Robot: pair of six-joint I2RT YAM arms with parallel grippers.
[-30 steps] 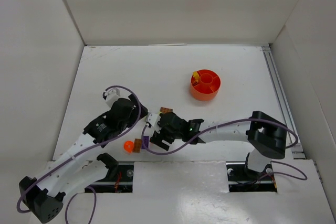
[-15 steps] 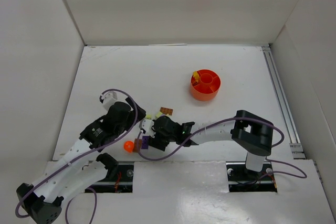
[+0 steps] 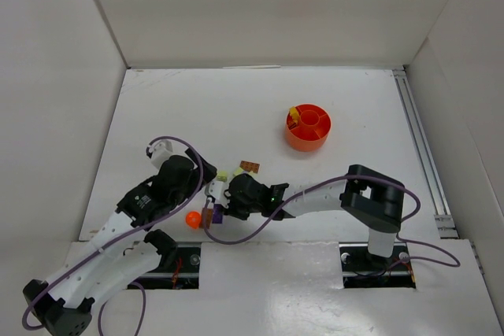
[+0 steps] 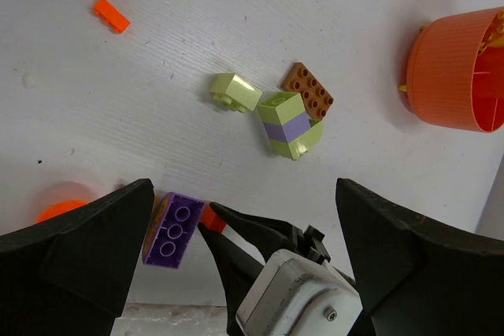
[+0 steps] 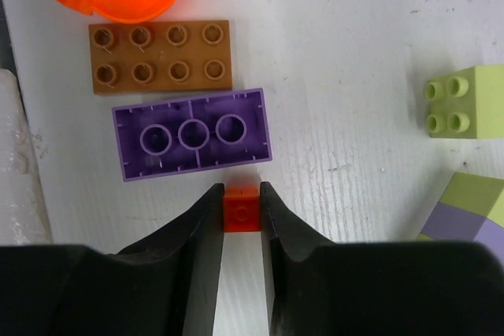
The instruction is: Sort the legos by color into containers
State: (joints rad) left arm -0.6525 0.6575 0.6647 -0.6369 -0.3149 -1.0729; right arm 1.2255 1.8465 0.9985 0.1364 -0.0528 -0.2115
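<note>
Between the jaws of the right gripper, which pinch it from both sides, a tiny red-orange brick sits just beside the long edge of the purple brick, the orange dish lying well apart across the bench.

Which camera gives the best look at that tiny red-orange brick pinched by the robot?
The right wrist view: the small red-orange plastic brick fills the gap between the right fingers, close and sharp. The left wrist view shows just a sliver; the top view cannot resolve it.
</note>
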